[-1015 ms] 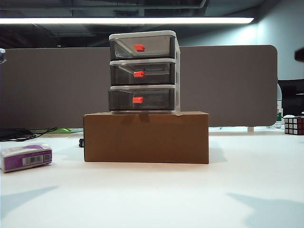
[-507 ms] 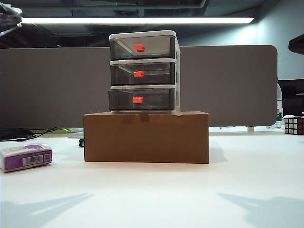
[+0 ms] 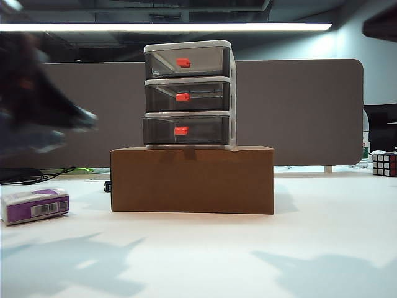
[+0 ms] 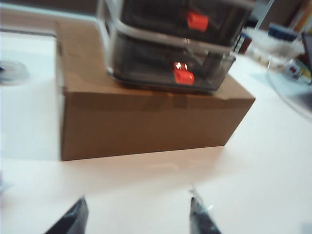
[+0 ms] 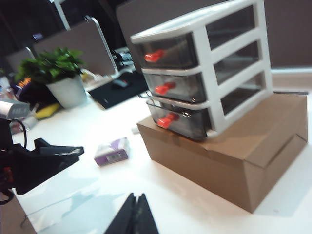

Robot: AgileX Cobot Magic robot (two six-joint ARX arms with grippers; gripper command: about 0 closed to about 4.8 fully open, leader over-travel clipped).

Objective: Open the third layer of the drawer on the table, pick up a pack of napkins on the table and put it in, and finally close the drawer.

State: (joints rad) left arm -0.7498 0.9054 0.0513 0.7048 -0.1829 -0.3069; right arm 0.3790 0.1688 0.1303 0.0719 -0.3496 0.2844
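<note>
Purple napkin pack (image 3: 35,206) below left claw (image 3: 84,119), right claw (image 5: 136,207) shut

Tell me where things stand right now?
Left gripper jaws open, facing the drawer; right gripper jaws shut, both empty. All three trays closed. Napkins untouched on the table. Nothing blocking.

The white table (image 3: 205,254) carried a brown cardboard box (image 3: 192,180) near its middle. A purple and white pack of napkins (image 3: 35,206) lay flat at the left, well apart from the box. A cube puzzle (image 3: 384,164) stood far right.
</note>
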